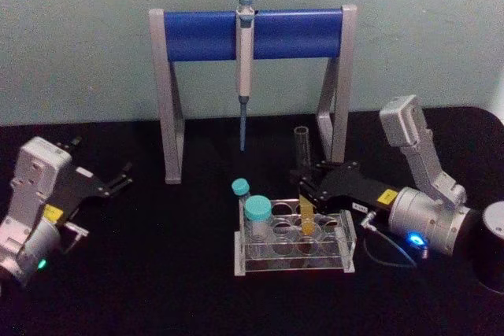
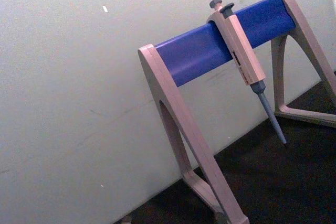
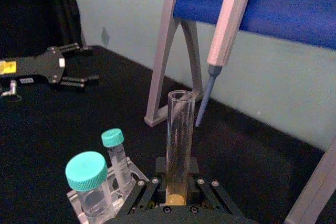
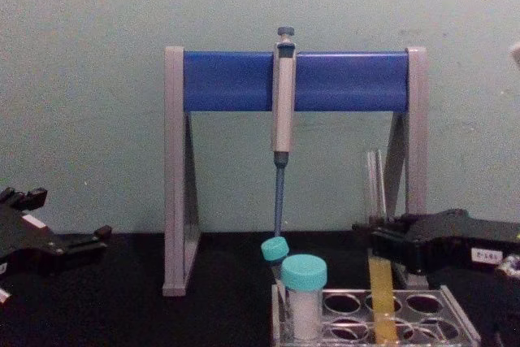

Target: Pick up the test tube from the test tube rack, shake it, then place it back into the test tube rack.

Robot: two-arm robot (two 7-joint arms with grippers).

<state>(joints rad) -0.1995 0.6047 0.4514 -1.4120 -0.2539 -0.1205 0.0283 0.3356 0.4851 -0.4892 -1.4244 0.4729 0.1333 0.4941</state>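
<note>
**A:** Head view first: where was the tube?

**B:** The test tube (image 1: pixel 302 155) stood with its yellow-filled lower end down in the test tube rack (image 1: pixel 293 267). The right gripper (image 1: pixel 309 188) reached in from the right and pinched it just above the rack. I'd judge that height was chosen to steady the glass for a lift without fouling the rack.

**A:** And the other arm?

**B:** The left gripper (image 1: pixel 120 179) lay parked far left on the black table (image 1: pixel 157 273), jaws spread, holding nothing.

**A:** Left wrist view?

**B:** It looked at the pipette (image 2: pixel 242 51) hung on the blue-barred pipette stand (image 2: pixel 194 53), so its tip stayed off the table.

**A:** Right wrist view?

**B:** The tube rose between the right gripper's pads, which seemed pressed against both its sides. Two teal-capped vials (image 3: pixel 86 171) stood just beside it in the rack.

**A:** Chest view?

**B:** From the side, the grip sat above the rack's rim, with the liquid below it and the open mouth well above. As the tube was capless, I'd judge the shake needed to stay gentle and near upright. The pipette tip hung off to the left, apart from the tube.
</note>
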